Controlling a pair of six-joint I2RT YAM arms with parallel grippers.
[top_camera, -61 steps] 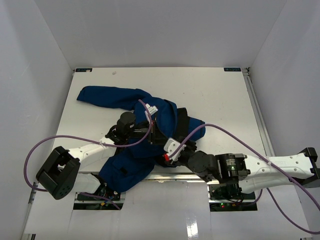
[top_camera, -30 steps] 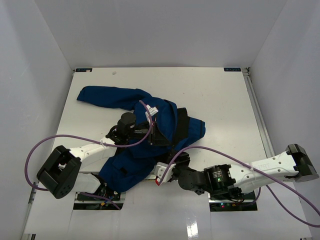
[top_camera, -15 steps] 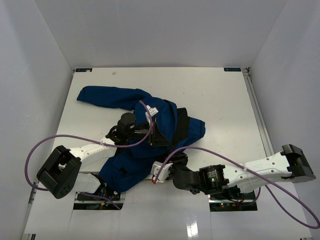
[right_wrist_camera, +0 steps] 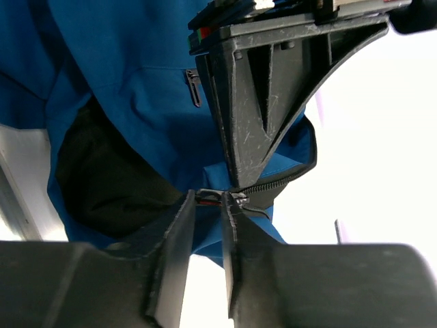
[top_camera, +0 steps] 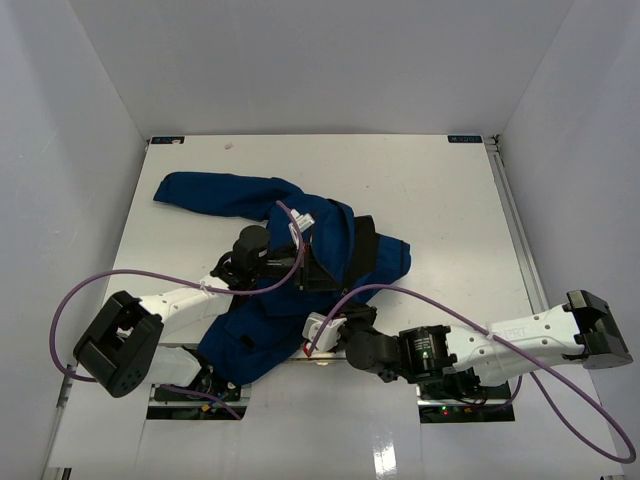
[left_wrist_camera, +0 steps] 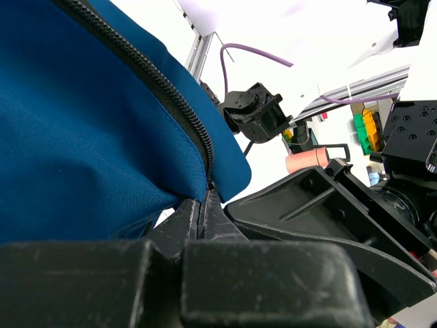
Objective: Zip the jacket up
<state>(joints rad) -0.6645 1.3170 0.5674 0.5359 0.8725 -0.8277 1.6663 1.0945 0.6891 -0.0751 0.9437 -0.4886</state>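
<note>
The royal-blue jacket (top_camera: 245, 195) lies crumpled on the white table, black lining showing at its right side (top_camera: 365, 245). My left gripper (top_camera: 316, 268) is shut on the jacket's zipper edge (left_wrist_camera: 203, 195), with the zipper teeth (left_wrist_camera: 164, 85) running up from its fingertips. My right gripper (top_camera: 324, 314) reaches in from the right side. In the right wrist view its jaws (right_wrist_camera: 208, 205) stand narrow, closing around the small metal zipper slider (right_wrist_camera: 217, 199) at the jacket's hem (right_wrist_camera: 273, 184). The left gripper's ribbed finger (right_wrist_camera: 263, 102) hangs just above that spot.
A sleeve (top_camera: 195, 190) stretches toward the back left. Purple cables (top_camera: 440, 300) loop over both arms. A jacket pocket zip (right_wrist_camera: 193, 87) shows in the right wrist view. The table's aluminium front rail (top_camera: 330, 352) runs under the right wrist.
The right arm has swung in toward the jacket's near hem and its jaws have narrowed around the zipper slider. The left arm and its grip have not moved.
</note>
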